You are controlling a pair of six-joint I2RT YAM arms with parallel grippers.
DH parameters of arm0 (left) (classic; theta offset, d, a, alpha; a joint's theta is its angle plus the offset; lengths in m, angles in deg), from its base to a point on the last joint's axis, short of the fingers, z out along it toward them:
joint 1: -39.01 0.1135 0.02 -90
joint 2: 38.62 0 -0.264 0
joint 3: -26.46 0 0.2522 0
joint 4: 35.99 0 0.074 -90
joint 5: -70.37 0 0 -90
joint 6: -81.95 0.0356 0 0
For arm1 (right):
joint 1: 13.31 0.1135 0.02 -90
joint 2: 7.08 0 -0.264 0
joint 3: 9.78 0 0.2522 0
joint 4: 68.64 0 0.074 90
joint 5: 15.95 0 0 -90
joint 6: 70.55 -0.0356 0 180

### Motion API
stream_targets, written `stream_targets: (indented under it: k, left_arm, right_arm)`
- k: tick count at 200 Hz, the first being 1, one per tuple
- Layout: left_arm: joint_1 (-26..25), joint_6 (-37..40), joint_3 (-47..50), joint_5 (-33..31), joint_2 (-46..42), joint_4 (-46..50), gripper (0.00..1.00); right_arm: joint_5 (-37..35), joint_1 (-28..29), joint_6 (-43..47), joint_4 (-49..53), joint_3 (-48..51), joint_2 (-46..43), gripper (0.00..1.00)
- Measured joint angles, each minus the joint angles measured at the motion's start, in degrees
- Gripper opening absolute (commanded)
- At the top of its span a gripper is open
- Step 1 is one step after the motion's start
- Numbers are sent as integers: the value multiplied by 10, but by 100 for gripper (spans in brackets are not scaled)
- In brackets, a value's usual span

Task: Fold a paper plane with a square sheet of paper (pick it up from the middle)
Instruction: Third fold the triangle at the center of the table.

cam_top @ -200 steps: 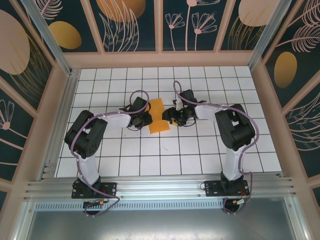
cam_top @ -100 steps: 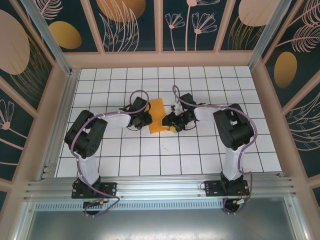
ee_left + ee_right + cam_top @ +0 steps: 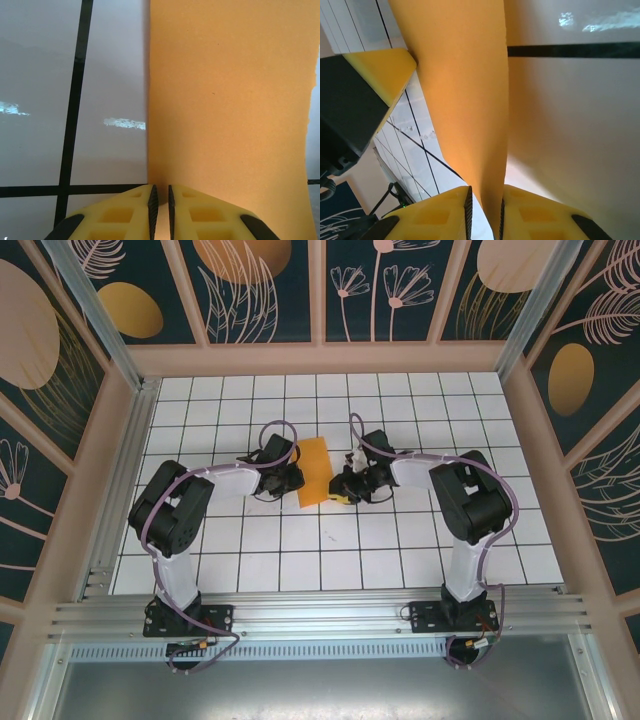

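Observation:
The square sheet of paper (image 3: 314,470) is orange and shows from above as a narrow oblong on the white tiles, between the two grippers. My left gripper (image 3: 291,480) sits at its left edge. In the left wrist view the left gripper (image 3: 160,187) has its jaws nearly together on the near edge of the paper (image 3: 230,100). My right gripper (image 3: 346,486) is at the paper's right edge. In the right wrist view the paper (image 3: 465,90) rises as a curved sheet from between the narrow jaws of the right gripper (image 3: 485,190). One yellow left finger (image 3: 380,70) shows beyond it.
The white tiled table (image 3: 330,550) with black grid lines is walled by wooden panels (image 3: 520,460) on three sides. An aluminium rail (image 3: 320,615) carrying both arm bases runs along the near edge. Open tiles lie in front of and behind the grippers.
The right gripper's jaws have come together on the paper's right edge, and it has shifted slightly towards the table's near edge. The left gripper and arm have stayed still.

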Motion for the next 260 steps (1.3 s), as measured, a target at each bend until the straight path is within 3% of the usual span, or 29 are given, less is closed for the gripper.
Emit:
stream_targets:
  k: [34,64,87,125,160,211,260]
  left_arm:
    - [1,3,3,4,-1,-6,18]
    - [1,3,4,6,-2,-7,20]
    - [1,5,5,11,-9,-8,27]
    - [1,-1,87,87,-76,-94,30]
    - [1,-22,158,141,-129,-177,25]
    - [1,-28,158,158,-111,-210,17]
    - [1,-24,134,128,-54,-184,11]
  right_arm:
    - [-17,0,-9,-18,0,0,22]
    - [-26,-1,-21,-28,0,0,6]
    - [-35,-1,-26,-31,2,0,0]
    - [-55,0,-25,5,24,-28,0]
    - [-79,4,-28,44,60,-85,0]
    - [-90,28,-30,81,66,-110,0]
    - [-101,29,-30,106,66,-110,0]
